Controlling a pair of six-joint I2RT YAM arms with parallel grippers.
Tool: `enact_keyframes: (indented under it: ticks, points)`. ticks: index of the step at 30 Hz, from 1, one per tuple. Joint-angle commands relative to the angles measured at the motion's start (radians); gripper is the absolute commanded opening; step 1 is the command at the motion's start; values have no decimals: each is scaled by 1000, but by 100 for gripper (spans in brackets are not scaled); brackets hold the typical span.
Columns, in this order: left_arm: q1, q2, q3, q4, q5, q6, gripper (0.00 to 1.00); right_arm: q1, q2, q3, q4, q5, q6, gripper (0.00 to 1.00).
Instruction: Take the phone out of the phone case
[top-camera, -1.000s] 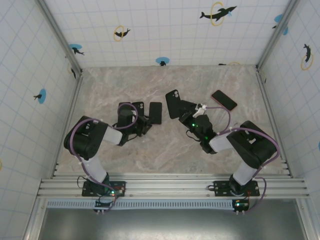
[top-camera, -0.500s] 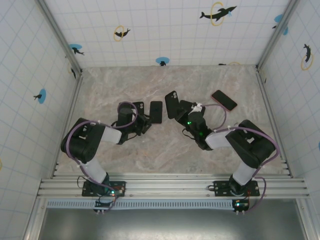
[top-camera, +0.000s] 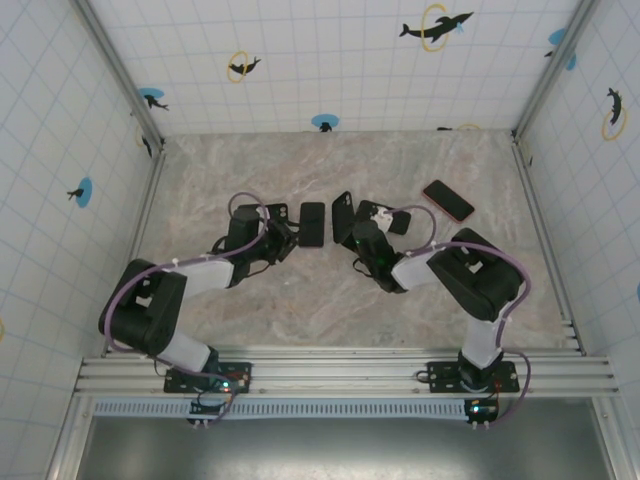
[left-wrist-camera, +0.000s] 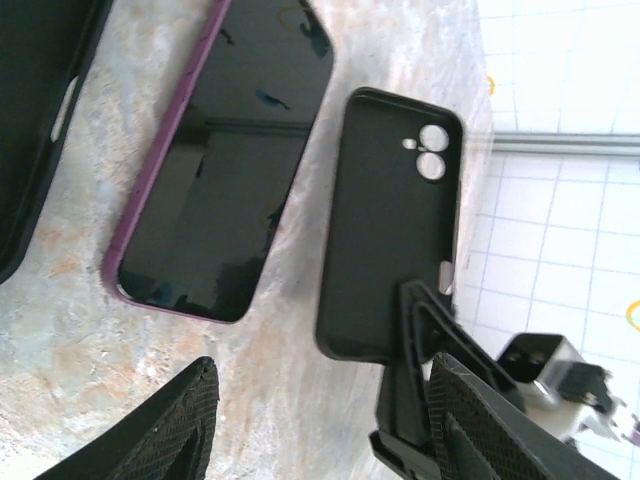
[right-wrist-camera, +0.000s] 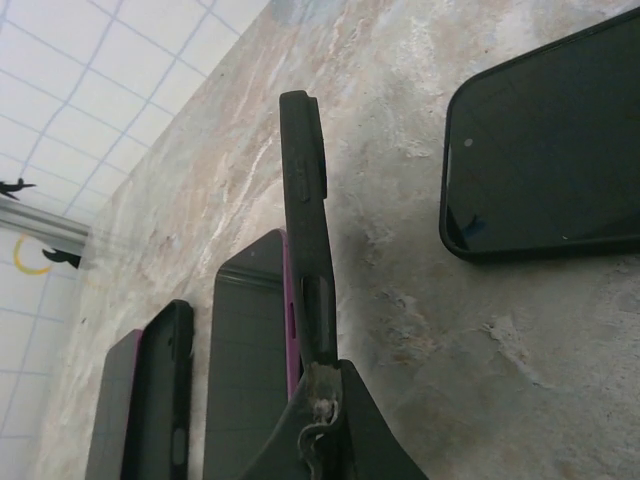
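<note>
- Currently, you find the right gripper (right-wrist-camera: 322, 395) closed on the lower end of the black phone case (left-wrist-camera: 390, 230), which it holds up on edge above the marble table (top-camera: 300, 300).
- Check the case in the left wrist view: its two round camera openings let light through, and it sits apart from the phone.
- Locate the phone (left-wrist-camera: 225, 160) flat on the table, screen up, with a purple rim. It lies between the two grippers, just to the left of the right gripper's held case and not touching it.
- Note that the left gripper (top-camera: 282, 233) has its jaws standing apart with nothing between them. The phone lies just ahead of its fingers (left-wrist-camera: 170, 440), toward the left finger's side.
- Observe a second black case (right-wrist-camera: 165, 390) flat on the table, on the far side of the phone from the right gripper and close under the left gripper.
- Observe a dark phone (right-wrist-camera: 545, 150) lying screen up to the right of the right gripper, near the held case.
- Observe a red-rimmed phone (top-camera: 448, 200) further out on that same right side, well apart from both grippers.
- Treat any brand marks on the phones and cases as too small to read.
- Expect dolphin silhouettes (top-camera: 435, 25) with yellow rings and blue discs on the tiled walls.
</note>
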Motion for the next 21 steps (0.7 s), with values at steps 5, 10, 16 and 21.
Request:
enact_keyframes:
  ticks: [5,10,16,21]
  points:
    - [29,-73,43,-108,-10,88,62,7,63,58,7,17,11,1]
    - [37,-76,34,-94,9,86,62,9,74,52,17,-18,11,12]
    - [42,-68,31,-78,19,85,63,10,73,44,24,-52,-4,16]
    - [46,-65,33,-73,30,88,63,4,64,43,7,-76,-51,20]
